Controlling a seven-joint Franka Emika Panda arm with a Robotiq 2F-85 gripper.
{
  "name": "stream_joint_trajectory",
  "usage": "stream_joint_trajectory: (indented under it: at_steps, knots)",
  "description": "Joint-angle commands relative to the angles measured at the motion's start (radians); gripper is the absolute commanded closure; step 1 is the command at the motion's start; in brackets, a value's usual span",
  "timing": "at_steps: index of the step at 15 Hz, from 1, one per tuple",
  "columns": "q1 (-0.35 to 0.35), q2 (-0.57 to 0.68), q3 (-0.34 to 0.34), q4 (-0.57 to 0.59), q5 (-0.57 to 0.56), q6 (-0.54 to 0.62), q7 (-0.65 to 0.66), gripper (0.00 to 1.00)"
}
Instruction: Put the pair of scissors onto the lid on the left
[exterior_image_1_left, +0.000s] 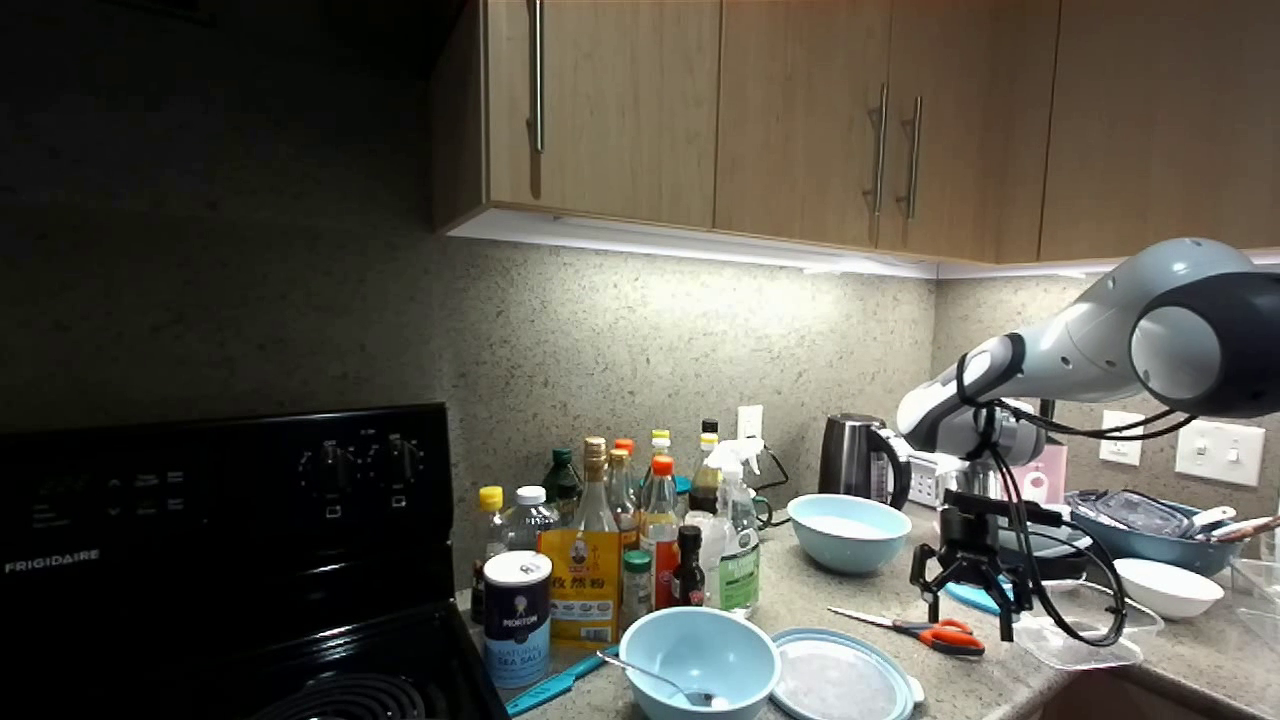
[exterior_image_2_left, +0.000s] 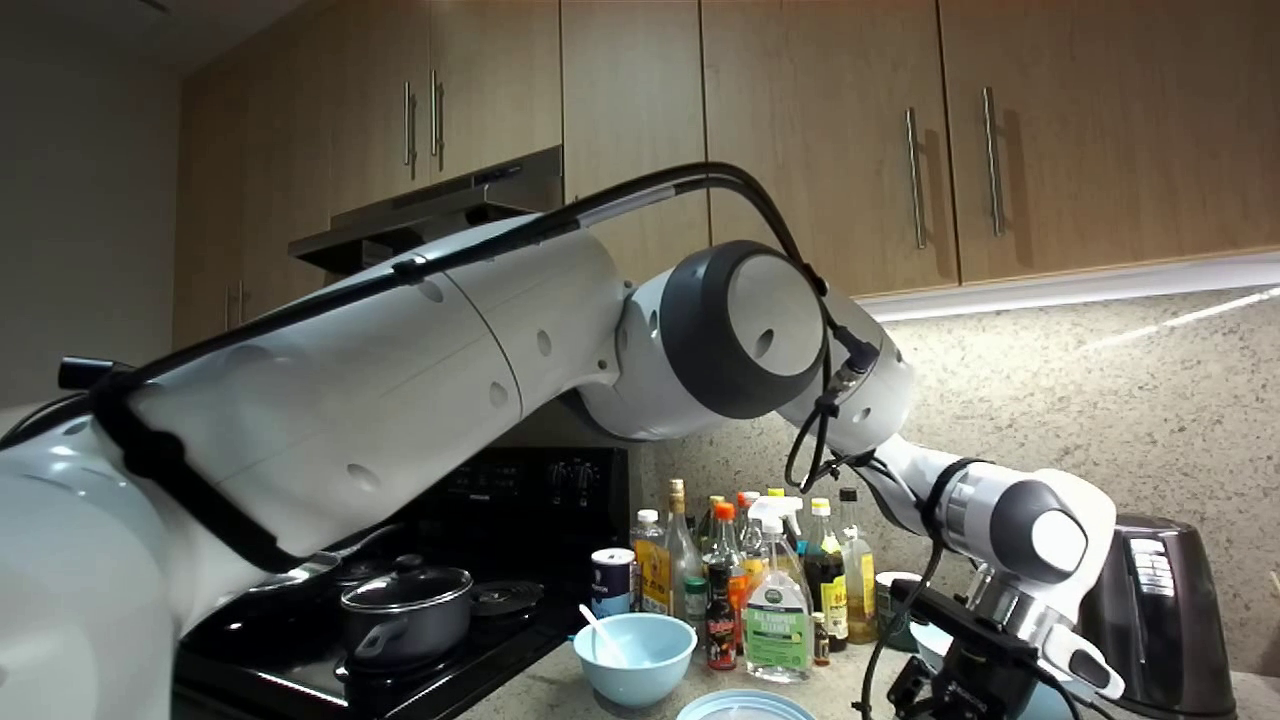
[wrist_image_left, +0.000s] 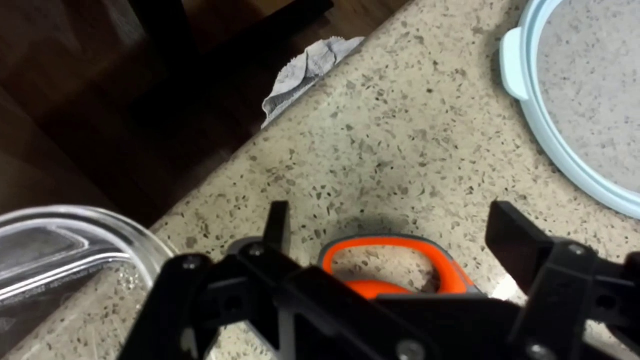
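In an exterior view, the black stove (exterior_image_1_left: 240, 550) reads FRIGIDAIRE, a round can (exterior_image_1_left: 517, 622) MORTON NATURAL SEA SALT, and a yellow bag (exterior_image_1_left: 580, 592) shows the characters 孜然粉. The arm (exterior_image_1_left: 1075, 345) reaches in from the right, its hand (exterior_image_1_left: 969, 613) pointing down at a slant above the tabletop (exterior_image_1_left: 787, 597). The scissors (exterior_image_1_left: 915, 629) lie there by the hand, handles nearest it; the round lid (exterior_image_1_left: 842, 680) lies apart from them, to the left.

In an exterior view, a spray bottle (exterior_image_2_left: 778, 640) is labelled ALL PURPOSE CLEANER. The arm comes across from the left and bends downward, the hand partly cut off at the bottom.

In the wrist view, the hand is released, its fingers (wrist_image_left: 517, 247) spread wide, the scissors' orange handles showing between them. A clear container (wrist_image_left: 112, 227) bears print too blurred to read.
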Motion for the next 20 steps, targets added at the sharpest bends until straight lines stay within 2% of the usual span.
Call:
stream_joint_trajectory:
  at_steps: [1,4,8,10,11,15,16,17,20]
  knots:
    - [-0.022,-0.007,0.005,-0.026,0.057,-0.032,0.077,0.00]
    - [-0.055,0.005,0.023,-0.017,0.078,-0.050,0.125,0.00]
    - [-0.068,-0.014,0.009,-0.064,0.149,-0.030,0.189,0.00]
    - [-0.081,-0.021,0.027,-0.091,0.224,0.003,0.217,0.00]
    - [-0.074,0.016,0.017,-0.024,0.158,-0.031,0.187,0.00]
    - [-0.075,0.021,0.018,-0.022,0.162,-0.029,0.189,0.00]
    - [-0.078,0.017,0.019,-0.028,0.189,-0.040,0.246,0.00]
    - [-0.063,-0.004,0.003,-0.077,0.238,0.028,0.308,0.00]
    - [-0.059,-0.033,0.002,-0.142,0.303,0.119,0.397,0.00]
